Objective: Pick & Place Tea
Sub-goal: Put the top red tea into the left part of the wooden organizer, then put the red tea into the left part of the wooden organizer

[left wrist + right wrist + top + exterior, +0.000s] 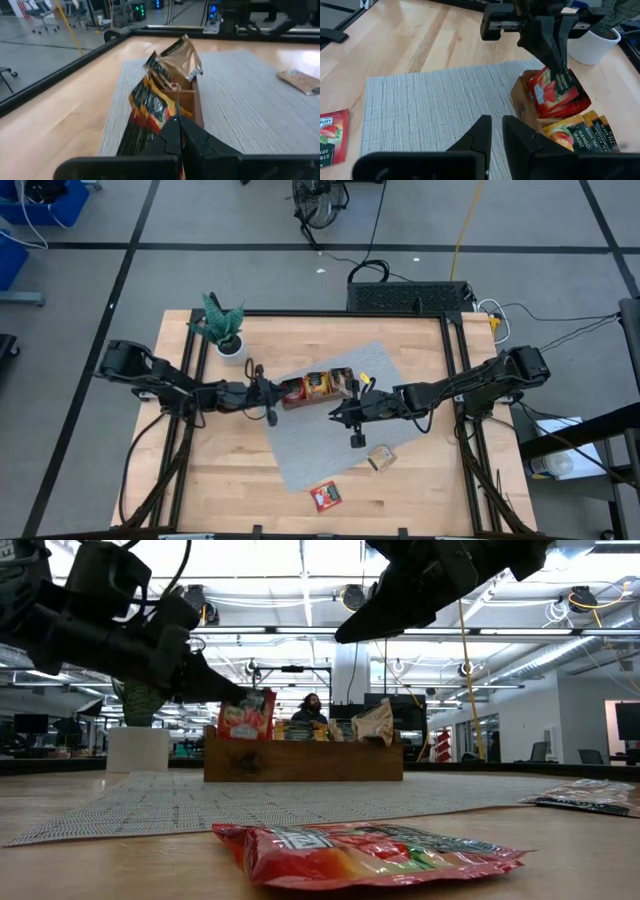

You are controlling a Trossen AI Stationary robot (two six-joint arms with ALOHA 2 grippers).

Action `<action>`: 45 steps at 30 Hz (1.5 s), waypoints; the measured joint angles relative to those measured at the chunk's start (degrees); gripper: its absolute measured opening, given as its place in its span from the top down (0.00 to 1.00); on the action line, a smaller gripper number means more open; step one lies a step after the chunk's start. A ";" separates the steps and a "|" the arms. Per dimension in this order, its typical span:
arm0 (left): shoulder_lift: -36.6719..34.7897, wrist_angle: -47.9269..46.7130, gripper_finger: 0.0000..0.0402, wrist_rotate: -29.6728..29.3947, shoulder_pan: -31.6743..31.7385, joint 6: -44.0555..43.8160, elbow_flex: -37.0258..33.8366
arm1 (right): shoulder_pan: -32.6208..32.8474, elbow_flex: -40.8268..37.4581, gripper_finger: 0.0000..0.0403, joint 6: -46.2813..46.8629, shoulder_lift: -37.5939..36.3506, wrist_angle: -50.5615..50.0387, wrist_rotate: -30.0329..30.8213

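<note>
Pinched by the top edge: a red tea sachet (555,90), upright at one end of the wooden tray (300,762), among other red ones. Clenched on that edge from above, the left tool (554,64). Probably gripped high so that the sachet can slide down between its neighbours or be lifted clear of them; cannot tell which. Packed on edge alongside, orange-yellow mango sachets (580,132), plus a brownish one (180,57) sticking up at the far end. Stood upright, most likely, to fit many into narrow compartments.

Set under the tray, a grey woven mat (330,440), presumably to mark the work area in the middle of the tabletop (420,480).

Hovering just beside the tray on the opposite side, the right tool (496,131): fingers a narrow gap apart, grasping nothing, seemingly kept out of the left arm's way.

Lying flat and well apart from the tray, two more sachets: a pale brownish one (380,457) near the mat's edge and a red one (325,496) on bare wood. Apparently not yet collected.
</note>
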 joint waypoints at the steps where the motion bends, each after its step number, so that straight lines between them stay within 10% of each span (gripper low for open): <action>1: 0.72 0.84 1.00 0.03 0.07 0.01 0.00 | 0.00 0.00 0.92 0.00 0.00 -0.02 0.00; 19: 9.70 6.57 0.98 1.36 0.08 -0.20 0.07 | 0.00 0.04 0.92 0.02 0.00 -0.02 -0.02; 45: 9.40 12.47 0.53 -11.18 -4.08 1.98 0.02 | 2.11 0.09 0.92 -0.04 -0.33 -0.96 -0.13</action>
